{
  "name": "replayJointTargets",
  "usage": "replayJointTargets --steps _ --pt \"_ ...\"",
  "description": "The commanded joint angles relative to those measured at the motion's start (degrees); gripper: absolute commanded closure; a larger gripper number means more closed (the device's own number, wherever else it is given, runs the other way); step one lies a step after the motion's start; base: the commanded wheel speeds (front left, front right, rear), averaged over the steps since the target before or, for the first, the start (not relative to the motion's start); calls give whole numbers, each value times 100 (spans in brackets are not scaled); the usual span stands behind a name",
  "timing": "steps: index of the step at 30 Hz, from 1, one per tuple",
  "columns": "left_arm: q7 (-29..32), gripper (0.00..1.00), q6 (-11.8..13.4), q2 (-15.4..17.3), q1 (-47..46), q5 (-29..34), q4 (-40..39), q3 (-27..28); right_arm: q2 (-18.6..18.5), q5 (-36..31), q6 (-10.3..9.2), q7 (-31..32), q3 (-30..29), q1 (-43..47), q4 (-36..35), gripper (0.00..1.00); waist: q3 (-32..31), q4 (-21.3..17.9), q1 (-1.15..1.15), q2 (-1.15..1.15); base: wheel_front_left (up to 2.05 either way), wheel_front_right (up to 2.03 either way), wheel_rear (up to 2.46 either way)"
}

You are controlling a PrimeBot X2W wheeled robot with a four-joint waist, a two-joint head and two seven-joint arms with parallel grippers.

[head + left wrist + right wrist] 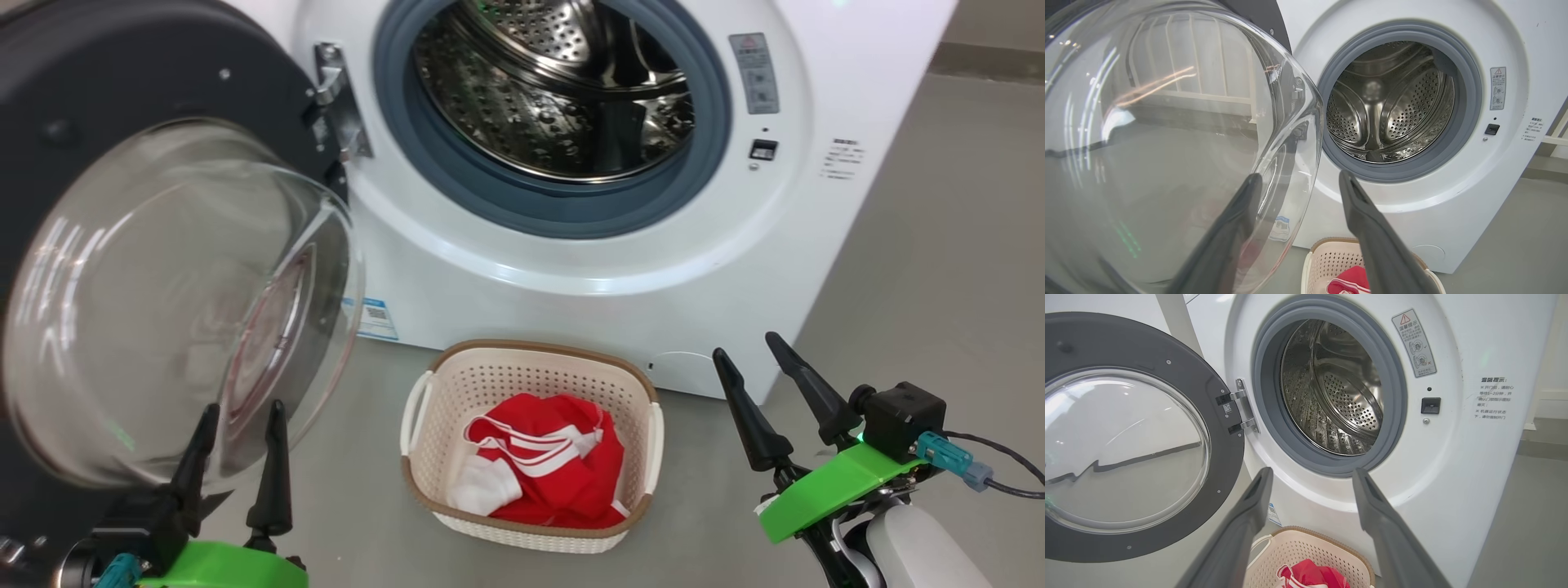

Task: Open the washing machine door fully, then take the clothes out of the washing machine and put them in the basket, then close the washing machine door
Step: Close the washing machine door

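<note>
The washing machine door (pixel 163 269) is hanging wide open, its glass bulging just ahead of the empty, gaping left pincer (pixel 243 407), which is sitting far nearer than the equally empty, spread right pincer (pixel 744 345); the clothes (pixel 555 465) are lying in the basket (pixel 539 347).

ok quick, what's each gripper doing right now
Left gripper: open, holding nothing.
Right gripper: open, holding nothing.
</note>
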Motion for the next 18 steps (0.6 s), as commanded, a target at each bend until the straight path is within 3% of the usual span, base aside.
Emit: replayJointTargets --steps 1,18 --pt "-13 0 59 153 -119 35 -161 203 -25 39 9 -69 109 -16 -126 0 -20 125 0 0 0 0 0" --pt "48 0 255 179 -34 6 -197 219 -17 66 9 -69 140 27 -93 0 -102 869 0 0 0 0 0"
